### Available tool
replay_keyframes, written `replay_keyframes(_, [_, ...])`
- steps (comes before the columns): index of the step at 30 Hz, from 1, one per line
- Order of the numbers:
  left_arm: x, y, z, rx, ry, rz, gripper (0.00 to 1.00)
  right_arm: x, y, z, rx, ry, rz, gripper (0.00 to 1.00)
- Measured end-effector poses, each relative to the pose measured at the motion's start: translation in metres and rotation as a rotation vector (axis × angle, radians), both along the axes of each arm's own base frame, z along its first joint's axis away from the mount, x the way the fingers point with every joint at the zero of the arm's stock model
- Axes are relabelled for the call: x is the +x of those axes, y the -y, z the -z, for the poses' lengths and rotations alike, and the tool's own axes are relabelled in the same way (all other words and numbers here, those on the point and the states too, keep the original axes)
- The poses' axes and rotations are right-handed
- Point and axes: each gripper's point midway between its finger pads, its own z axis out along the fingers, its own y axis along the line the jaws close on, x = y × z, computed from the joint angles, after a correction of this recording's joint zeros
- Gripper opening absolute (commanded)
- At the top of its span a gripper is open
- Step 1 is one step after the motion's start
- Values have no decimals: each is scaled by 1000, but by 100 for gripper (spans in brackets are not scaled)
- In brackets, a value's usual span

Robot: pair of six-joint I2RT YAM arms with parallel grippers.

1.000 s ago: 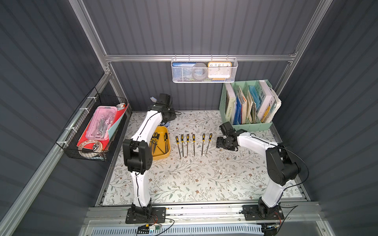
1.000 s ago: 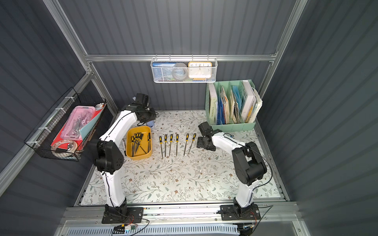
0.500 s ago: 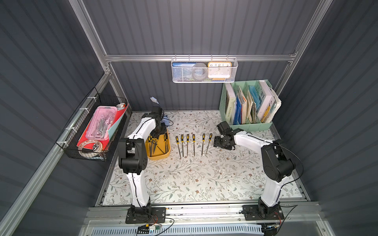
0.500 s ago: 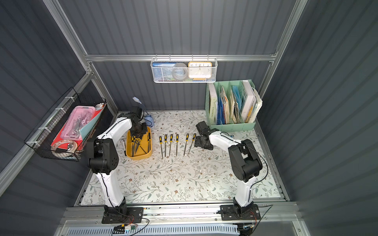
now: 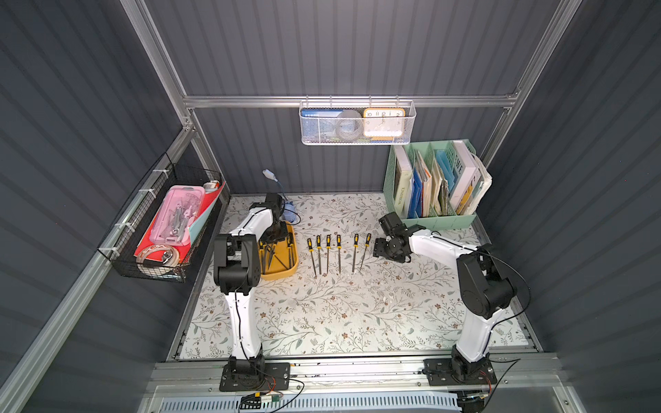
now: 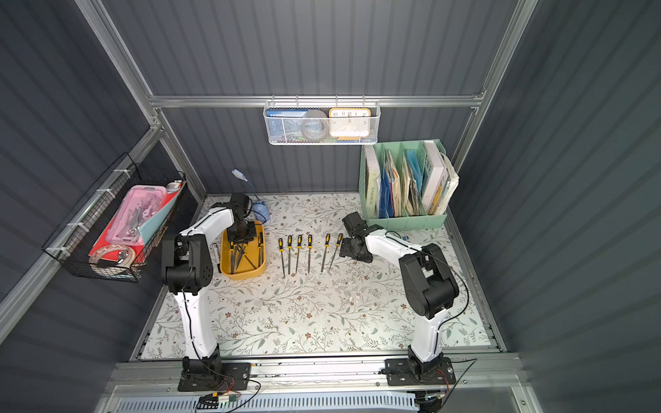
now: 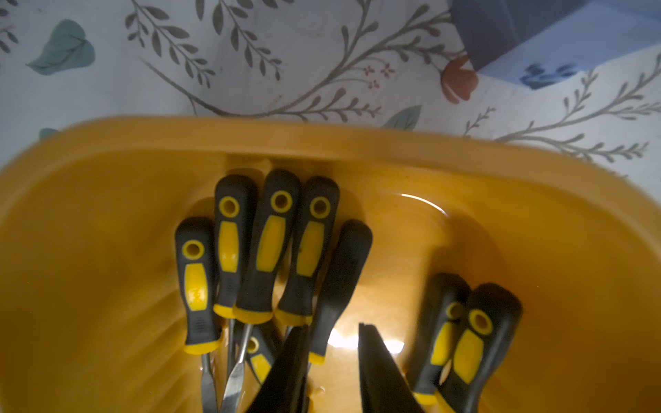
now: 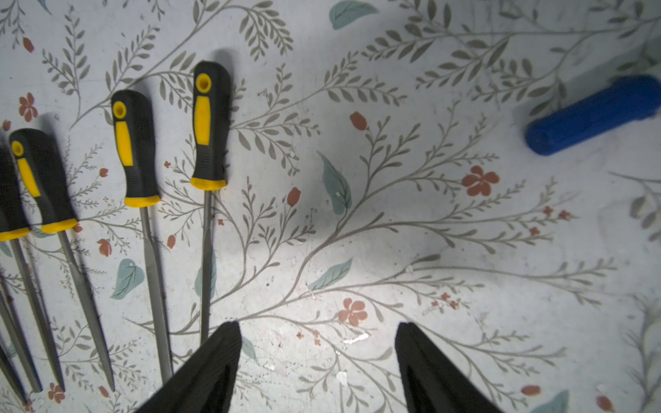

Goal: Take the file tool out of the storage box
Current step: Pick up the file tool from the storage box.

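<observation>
The mustard-yellow storage box (image 5: 282, 274) (image 6: 246, 276) sits on the floral mat at the left and holds several file tools (image 7: 272, 243) with black-and-yellow handles. My left gripper (image 5: 277, 239) (image 6: 244, 239) (image 7: 332, 325) reaches down inside the box. Its jaws stand a little apart, with bare box floor between them. One black handle (image 7: 339, 271) ends beside one fingertip; nothing is clamped. Several files (image 5: 338, 250) (image 6: 309, 250) (image 8: 209, 143) lie in a row on the mat right of the box. My right gripper (image 5: 378, 249) (image 6: 345, 247) (image 8: 318, 323) hovers open and empty just right of that row.
A mint-green file organiser (image 5: 429, 222) stands at the back right. A black wire basket (image 5: 161, 229) hangs on the left wall and a white mesh basket (image 5: 357, 125) on the back rail. A small blue device (image 5: 288, 214) sits behind the box. A blue cylinder (image 8: 593, 114) lies near the organiser.
My left arm has swung from behind the box to over it and lowered its gripper in among the files. The right gripper has shifted slightly towards the row of files.
</observation>
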Motion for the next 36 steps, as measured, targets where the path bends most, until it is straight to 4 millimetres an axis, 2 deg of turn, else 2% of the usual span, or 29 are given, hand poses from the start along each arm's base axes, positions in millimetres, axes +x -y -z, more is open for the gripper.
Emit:
replay_keyframes(25, [13,-4,7,36,-14,13,30,2,1,4,-9,-4,7,74])
replay_keyframes(36, [13,-1,7,22,-27,42,25,2,1,4,-10,-4,12,74])
